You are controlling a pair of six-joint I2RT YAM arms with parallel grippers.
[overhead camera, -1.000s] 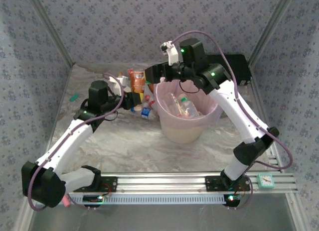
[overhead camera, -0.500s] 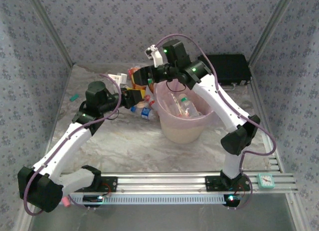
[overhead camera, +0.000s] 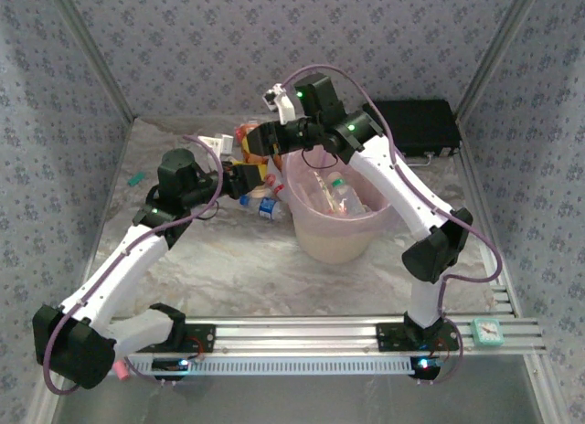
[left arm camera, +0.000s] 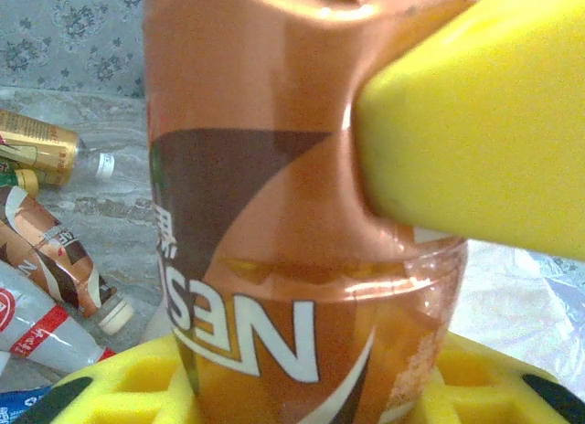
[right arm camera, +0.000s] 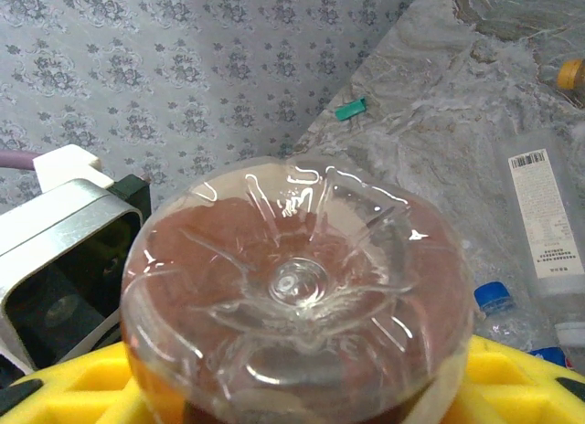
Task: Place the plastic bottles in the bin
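Tightly, right gripper pad dents one orange-brown bottle (left arm camera: 274, 214), right gripper (overhead camera: 265, 139) on one bottle base (right arm camera: 297, 287), clamp unclear, at least three loose bottles (left arm camera: 50, 250) on table (overhead camera: 228, 269), two-plus clear bottles (overhead camera: 340, 194) inside one bin (overhead camera: 315, 239)

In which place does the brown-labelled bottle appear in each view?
Top external: brown-labelled bottle, centre, just left of the bin.
Left wrist: bottle fills the centre.
Right wrist: bottle low centre, clear base facing camera.
Shared landmark: the patterned wall.
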